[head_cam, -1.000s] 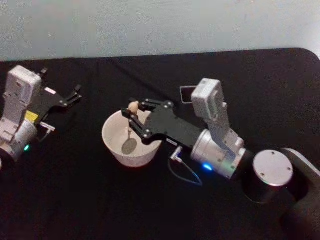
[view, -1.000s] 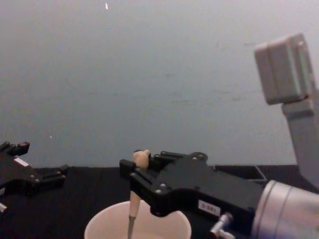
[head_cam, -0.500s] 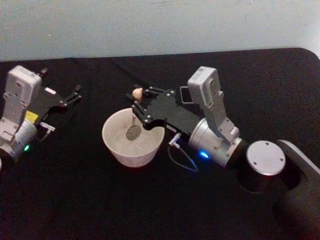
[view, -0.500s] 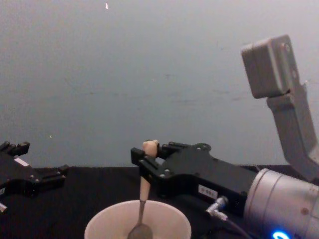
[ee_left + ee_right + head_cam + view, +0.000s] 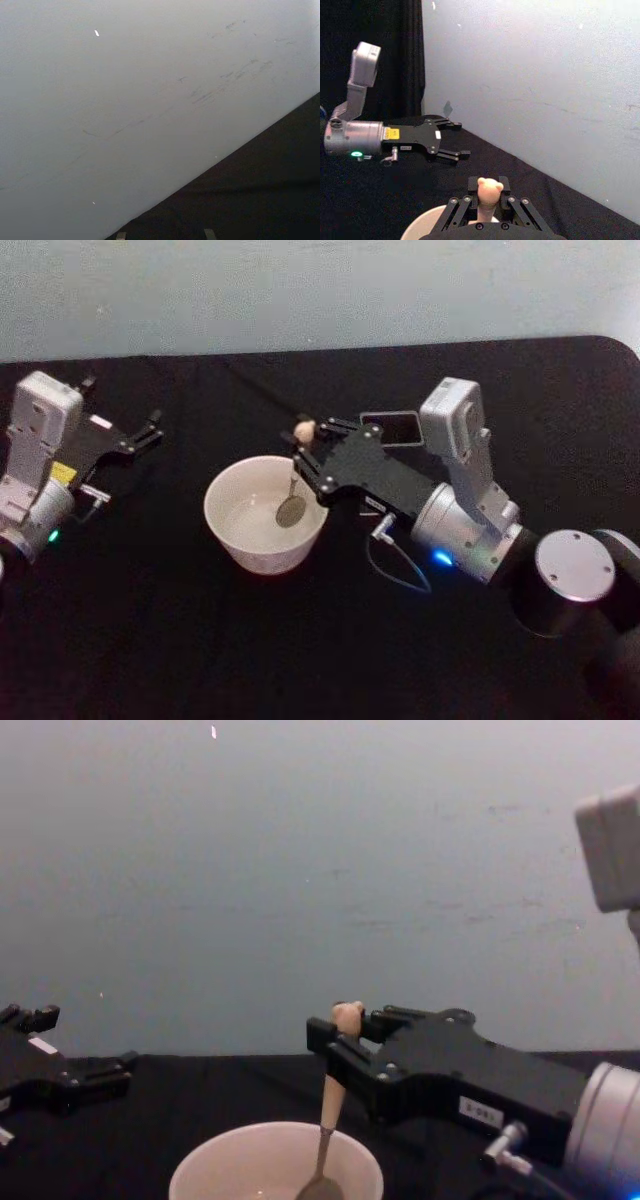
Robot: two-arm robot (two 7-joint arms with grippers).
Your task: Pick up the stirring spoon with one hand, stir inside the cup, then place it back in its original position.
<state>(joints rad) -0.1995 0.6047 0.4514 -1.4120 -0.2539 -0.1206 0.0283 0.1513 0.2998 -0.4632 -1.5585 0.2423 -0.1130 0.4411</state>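
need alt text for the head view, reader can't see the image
The right hand holds the stirring spoon by its handle, bowl down inside the cream cup on a black table. The dark box holder stands just behind that hand, and the left hand rests open at the far left.

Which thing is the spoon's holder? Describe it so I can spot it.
On the black table, find the wide cream cup at the centre, where the right gripper holds the stirring spoon. Just behind that gripper, toward the wall, stands the holder: a small dark grey box with a square mouth, narrower and darker than the round cup.
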